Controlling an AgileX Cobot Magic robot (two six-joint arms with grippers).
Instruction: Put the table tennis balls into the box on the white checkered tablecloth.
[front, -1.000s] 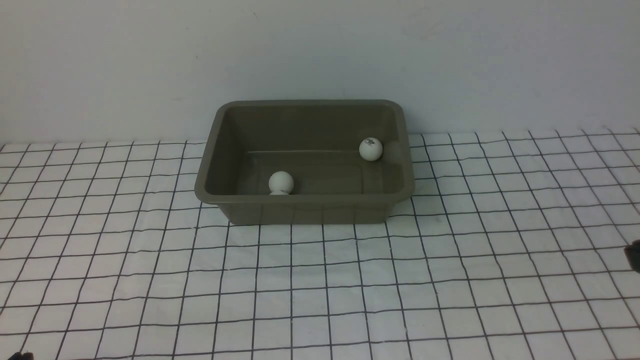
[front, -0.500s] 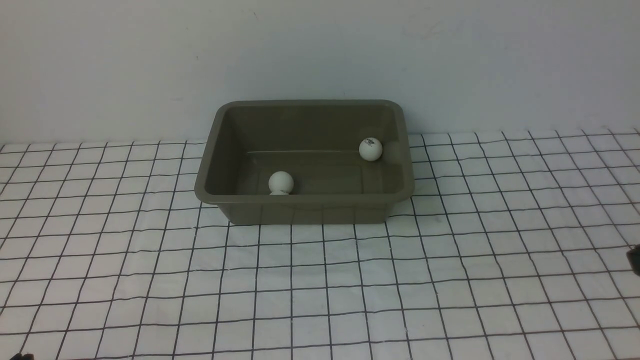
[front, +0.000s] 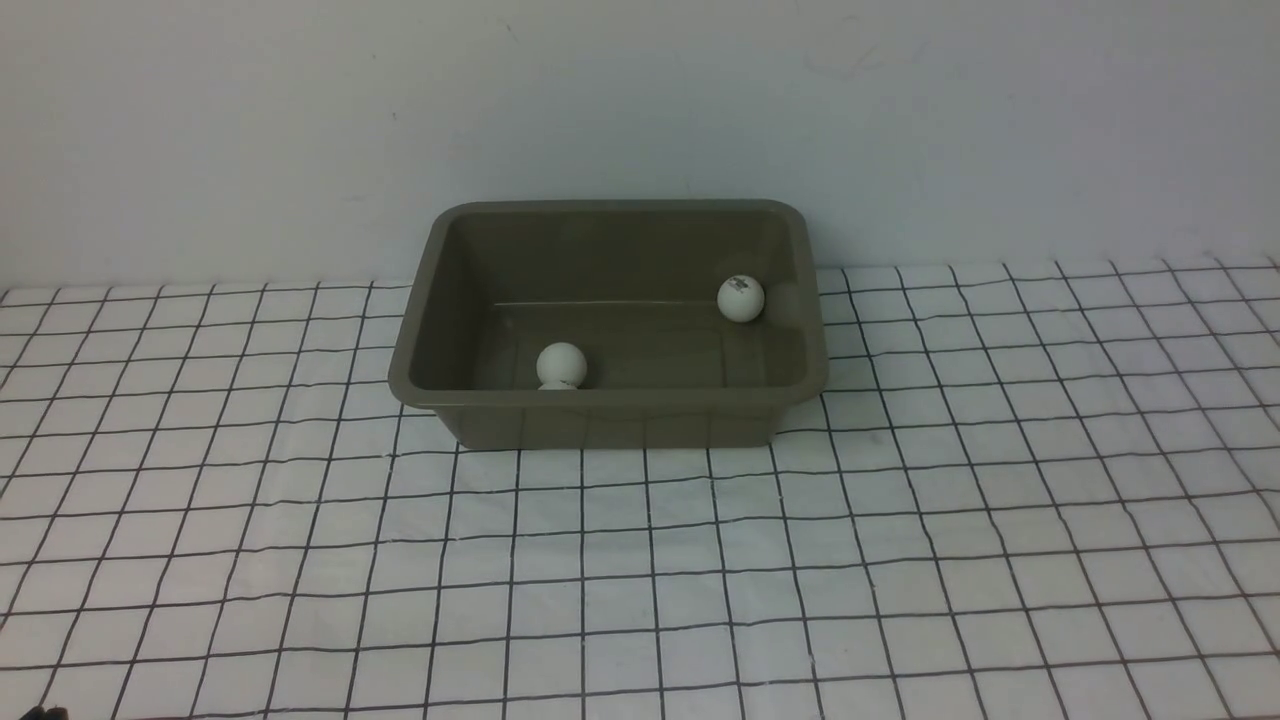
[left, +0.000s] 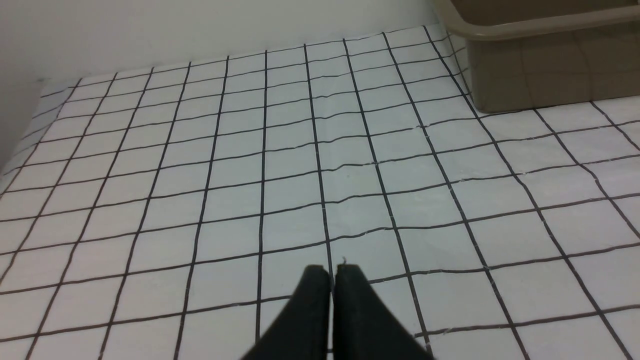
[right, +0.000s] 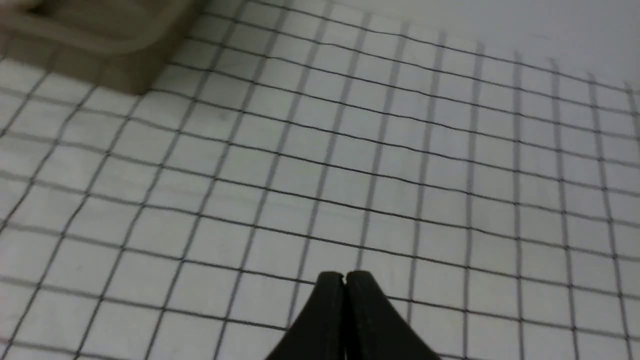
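Note:
The olive-grey box stands on the white checkered tablecloth near the back wall. Two table tennis balls lie inside it: a plain one by the near wall on the left, and one with a dark logo at the far right. A white sliver shows just under the plain ball; I cannot tell what it is. My left gripper hovers shut and empty over bare cloth, with the box's corner off to one side. My right gripper is also shut and empty, far from the box.
A plain white wall rises right behind the box. Only a dark speck of the left arm shows at the bottom left corner of the front view. The cloth is slightly wrinkled.
The dark tip of the right gripper at the right edge of the front view has slid out of the picture. The balls and the box have not moved.

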